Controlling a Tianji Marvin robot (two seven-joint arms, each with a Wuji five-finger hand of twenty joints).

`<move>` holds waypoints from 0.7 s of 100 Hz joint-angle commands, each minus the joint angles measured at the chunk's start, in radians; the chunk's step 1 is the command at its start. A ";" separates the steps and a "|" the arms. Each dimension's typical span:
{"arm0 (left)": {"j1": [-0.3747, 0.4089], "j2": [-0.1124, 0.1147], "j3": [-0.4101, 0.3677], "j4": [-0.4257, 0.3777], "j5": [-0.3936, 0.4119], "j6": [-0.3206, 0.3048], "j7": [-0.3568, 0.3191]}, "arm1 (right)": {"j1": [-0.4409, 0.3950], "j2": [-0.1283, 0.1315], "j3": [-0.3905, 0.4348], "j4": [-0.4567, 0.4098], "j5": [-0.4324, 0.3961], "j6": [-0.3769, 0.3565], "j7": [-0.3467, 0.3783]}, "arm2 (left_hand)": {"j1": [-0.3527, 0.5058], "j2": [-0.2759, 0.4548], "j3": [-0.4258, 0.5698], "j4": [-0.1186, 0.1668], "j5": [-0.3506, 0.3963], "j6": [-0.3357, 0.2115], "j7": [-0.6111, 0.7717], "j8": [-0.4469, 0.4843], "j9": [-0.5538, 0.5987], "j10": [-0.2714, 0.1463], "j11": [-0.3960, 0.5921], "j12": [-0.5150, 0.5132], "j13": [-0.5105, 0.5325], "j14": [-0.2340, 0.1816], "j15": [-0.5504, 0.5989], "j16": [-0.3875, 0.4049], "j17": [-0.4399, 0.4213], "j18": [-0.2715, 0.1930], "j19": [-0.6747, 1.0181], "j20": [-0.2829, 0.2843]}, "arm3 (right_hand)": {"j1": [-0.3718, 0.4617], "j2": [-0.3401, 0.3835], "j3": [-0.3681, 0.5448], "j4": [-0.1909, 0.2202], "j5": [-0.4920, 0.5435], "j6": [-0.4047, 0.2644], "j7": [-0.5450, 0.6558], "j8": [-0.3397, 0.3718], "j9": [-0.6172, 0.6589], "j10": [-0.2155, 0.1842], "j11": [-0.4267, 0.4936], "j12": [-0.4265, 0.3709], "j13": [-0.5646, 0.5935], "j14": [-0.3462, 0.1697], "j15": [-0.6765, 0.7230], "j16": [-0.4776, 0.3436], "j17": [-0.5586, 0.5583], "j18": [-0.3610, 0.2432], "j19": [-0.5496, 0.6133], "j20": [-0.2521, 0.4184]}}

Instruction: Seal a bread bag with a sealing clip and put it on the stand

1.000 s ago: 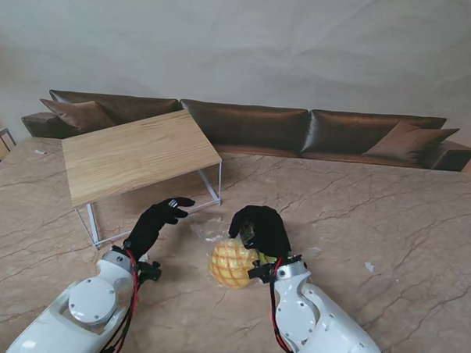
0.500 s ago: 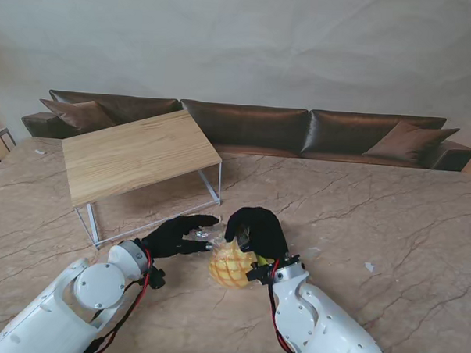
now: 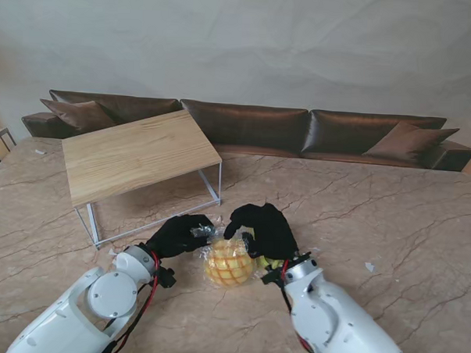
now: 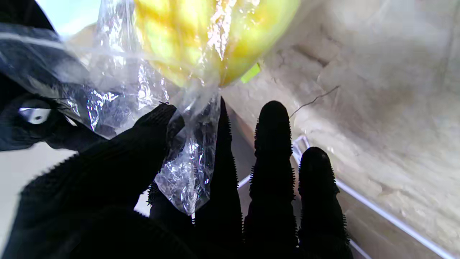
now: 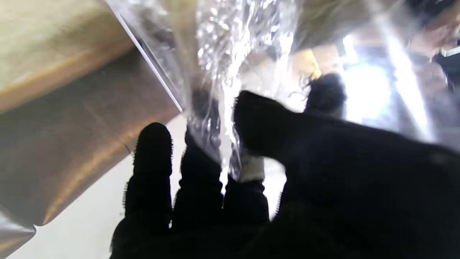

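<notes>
Stand view, taken left to right: the wooden stand point(image 3: 137, 154) sits right behind the left hand point(image 3: 176, 235), reaching out to its left, and farther from me. That hand pinches the loose clear plastic of the bread bag point(image 3: 229, 261) between thumb and forefinger; its wrist view shows the crinkled film caught between the fingertips point(image 4: 158, 118), with the other fingers straight and clear of it. The yellow bread inside the bag lies between the two hands on the marble table point(image 3: 390, 222), just nearer to me than their fingertips. The right hand point(image 3: 263, 229) arches over the bag's right side, and its wrist view shows the film point(image 5: 222, 54) gripped between thumb and fingers.
</notes>
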 commanded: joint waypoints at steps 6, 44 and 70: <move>0.013 -0.023 0.007 0.016 0.061 -0.021 0.059 | -0.088 0.058 0.077 -0.118 0.046 -0.017 0.142 | 0.002 -0.034 0.057 -0.018 0.019 -0.037 0.068 -0.034 0.072 0.024 0.051 -0.097 0.101 -0.023 0.055 -0.025 0.053 -0.002 0.075 -0.014 | -0.195 -0.169 0.079 -0.008 -0.235 0.088 -0.103 -0.022 -0.166 0.024 -0.092 -0.080 -0.209 -0.010 -0.123 -0.161 -0.166 -0.027 -0.168 -0.040; 0.047 -0.031 0.007 0.008 0.174 -0.077 0.175 | -0.126 0.073 0.094 -0.311 0.111 0.269 0.308 | -0.015 -0.105 0.100 0.000 0.159 -0.038 0.011 -0.267 0.139 0.009 -0.003 -0.092 0.174 -0.032 0.061 -0.081 0.099 0.007 0.132 -0.061 | -0.570 0.005 -0.204 -0.056 -0.510 0.334 -0.243 -0.095 -0.229 0.091 -0.156 -0.111 -0.107 0.052 -0.246 -0.272 -0.069 0.004 -0.182 0.040; 0.058 -0.028 -0.001 0.010 0.196 -0.122 0.188 | 0.008 0.068 -0.015 -0.183 0.138 0.302 0.338 | -0.016 -0.108 0.106 0.001 0.172 -0.108 0.036 -0.266 0.153 -0.014 -0.048 -0.040 0.165 -0.037 0.059 -0.084 0.089 0.004 0.130 -0.060 | -0.403 -0.086 -0.143 -0.041 -0.284 0.198 -0.099 -0.022 0.106 0.033 0.006 -0.045 0.262 -0.002 0.060 -0.063 0.183 0.039 0.084 0.093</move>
